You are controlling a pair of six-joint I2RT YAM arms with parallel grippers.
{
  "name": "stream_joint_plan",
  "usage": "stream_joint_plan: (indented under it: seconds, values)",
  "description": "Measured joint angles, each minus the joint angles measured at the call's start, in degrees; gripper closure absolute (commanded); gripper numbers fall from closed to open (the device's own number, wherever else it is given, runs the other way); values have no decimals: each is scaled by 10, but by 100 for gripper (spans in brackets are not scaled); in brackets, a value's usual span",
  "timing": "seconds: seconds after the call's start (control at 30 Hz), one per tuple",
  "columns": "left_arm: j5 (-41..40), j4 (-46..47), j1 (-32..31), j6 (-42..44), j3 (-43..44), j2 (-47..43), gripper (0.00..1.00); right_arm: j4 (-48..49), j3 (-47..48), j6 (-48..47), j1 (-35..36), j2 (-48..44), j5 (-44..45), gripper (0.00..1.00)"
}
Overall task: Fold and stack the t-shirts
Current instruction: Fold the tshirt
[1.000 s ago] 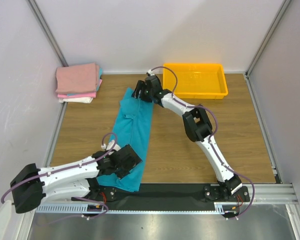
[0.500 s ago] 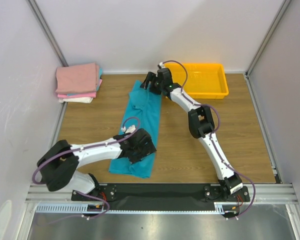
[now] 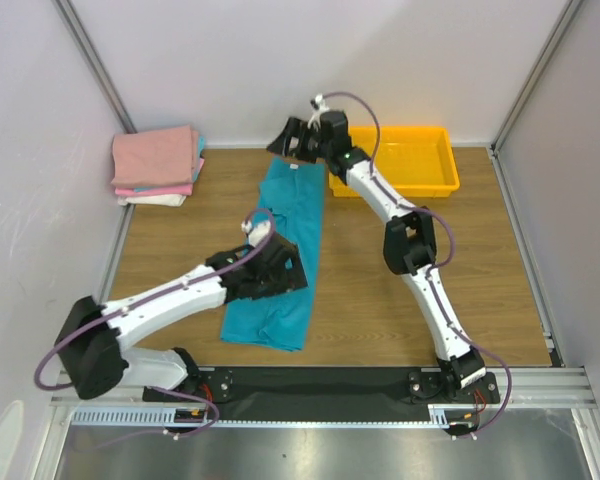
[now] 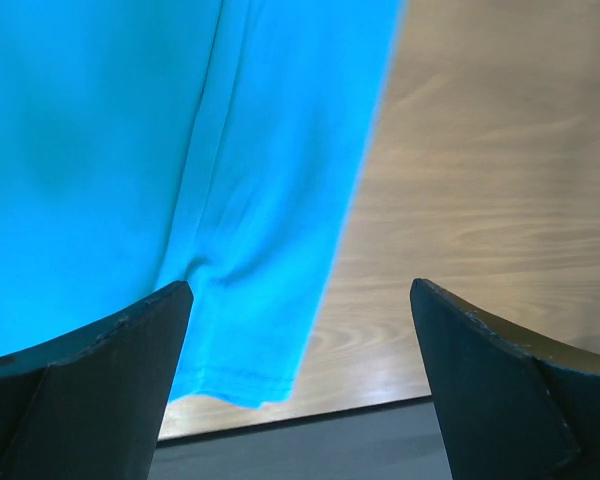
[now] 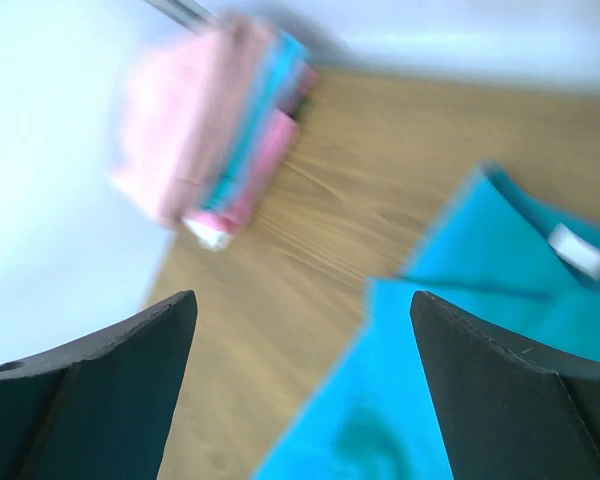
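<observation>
The teal-blue t-shirt (image 3: 300, 215) lies folded into a long strip on the wooden tabletop (image 3: 380, 290), its collar end toward the back wall. The left fingers (image 4: 90, 390) hang spread apart over its near half, gripping nothing. The right fingers (image 5: 100, 390), likewise apart and empty, hover above the collar end. A stack of folded t-shirts (image 3: 157, 160), pink on top, sits in the back left corner. A yellow tray (image 3: 395, 186) is at the back right.

A yellow plastic tray (image 3: 420, 186) sits at the far right of the wooden tabletop (image 3: 360, 300), close against the rear wall (image 3: 230, 60). White panels enclose the table on three sides, joined by aluminium corner posts (image 3: 95, 65). A black strip (image 3: 320, 385) runs along the near edge.
</observation>
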Motion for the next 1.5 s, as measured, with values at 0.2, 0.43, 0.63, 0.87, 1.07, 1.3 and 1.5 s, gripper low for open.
stream_joint_plan:
  seconds: [0.2, 0.43, 0.63, 0.87, 1.07, 1.3, 1.5]
  values:
    - [11, 46, 88, 135, 58, -51, 2, -42, -49, -42, -12, -187, 9, 1]
    - [8, 74, 141, 289, 227, 144, 3, -92, -238, -94, -104, -486, 54, 0]
    - [-22, 31, 149, 341, 403, 348, 4, -129, -485, -101, -154, -689, 98, 0]
    - [-40, 0, 178, 348, 438, 428, 4, -199, -682, -95, -206, -820, 145, 0]
    - [-40, 3, 202, 348, 438, 451, 5, -226, -729, -92, -210, -864, 170, 0]
    - [-29, 24, 203, 326, 430, 464, 5, -236, -748, -82, -210, -862, 179, 0]
    - [0, 41, 204, 306, 435, 490, 7, -236, -748, -77, -210, -850, 181, 0]
